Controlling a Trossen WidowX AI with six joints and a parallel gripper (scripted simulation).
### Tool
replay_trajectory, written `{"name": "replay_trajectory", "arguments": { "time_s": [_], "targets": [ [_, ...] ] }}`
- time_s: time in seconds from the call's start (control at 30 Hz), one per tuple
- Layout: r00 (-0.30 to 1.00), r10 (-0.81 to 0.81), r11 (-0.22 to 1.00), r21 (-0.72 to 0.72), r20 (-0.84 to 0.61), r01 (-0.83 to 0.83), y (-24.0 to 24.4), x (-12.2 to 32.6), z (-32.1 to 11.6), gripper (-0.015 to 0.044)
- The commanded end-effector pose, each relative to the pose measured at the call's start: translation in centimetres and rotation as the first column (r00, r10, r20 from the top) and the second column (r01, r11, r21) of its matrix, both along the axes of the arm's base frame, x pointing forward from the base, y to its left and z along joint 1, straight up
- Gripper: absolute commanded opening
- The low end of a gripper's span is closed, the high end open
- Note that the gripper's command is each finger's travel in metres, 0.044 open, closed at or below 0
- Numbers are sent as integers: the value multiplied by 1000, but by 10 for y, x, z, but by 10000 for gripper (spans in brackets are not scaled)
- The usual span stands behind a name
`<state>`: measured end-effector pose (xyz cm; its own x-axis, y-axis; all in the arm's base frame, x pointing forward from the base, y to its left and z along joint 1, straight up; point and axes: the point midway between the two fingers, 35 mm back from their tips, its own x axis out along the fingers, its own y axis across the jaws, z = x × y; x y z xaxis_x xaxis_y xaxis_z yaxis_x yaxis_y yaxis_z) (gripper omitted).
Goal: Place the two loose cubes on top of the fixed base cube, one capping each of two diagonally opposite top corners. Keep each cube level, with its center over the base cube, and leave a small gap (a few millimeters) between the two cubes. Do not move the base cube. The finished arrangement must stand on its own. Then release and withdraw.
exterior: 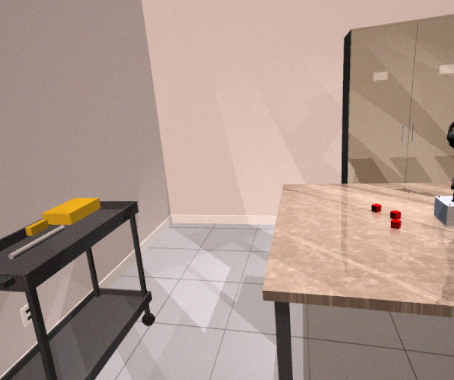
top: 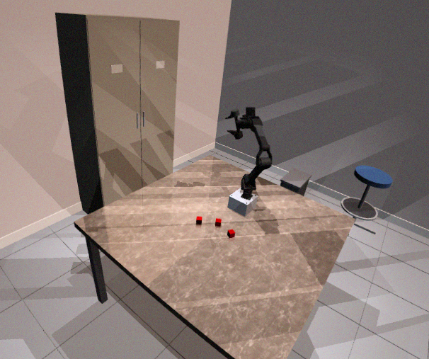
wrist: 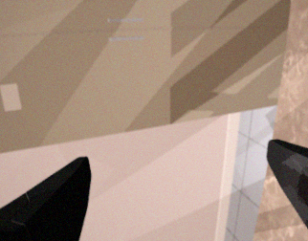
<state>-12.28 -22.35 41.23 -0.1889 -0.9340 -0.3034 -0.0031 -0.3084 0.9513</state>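
Lying far below tool (top: 235, 124): cubes (top: 218, 221)

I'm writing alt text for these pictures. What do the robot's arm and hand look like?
The arm is matte black throughout, built of blocky segments joined by rounded joints, and bolted to a pale grey box base. The hand has two dark, tapered, pointed fingers, the right one slightly greyer. No cables, labels or markings are discernible.

From my remote seat, the brown marble-patterned table top (top: 222, 279) at the frame's centre looks polished and reflective. The three small red cubes (top: 218, 221) appear smooth. The tall beige cabinet doors (top: 134, 95), upper left, show a glassy sheen.
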Motion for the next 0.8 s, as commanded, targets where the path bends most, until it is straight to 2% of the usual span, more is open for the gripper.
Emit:
{"name": "replay_trajectory", "arguments": {
  "time_s": [0.0, 0.13, 0.47, 0.77],
  "targets": [
    [1000, 4, 1000, 3, 0, -4, -1, 0, -1, 374],
    [997, 76, 996, 55, 3, -76, -20, 8, -14, 269],
    [952, 305, 928, 223, 5, -299, -72, 48, -60, 265],
    [857, 515, 793, 378, 3, -478, -107, 105, -105, 265]
  ]
}}
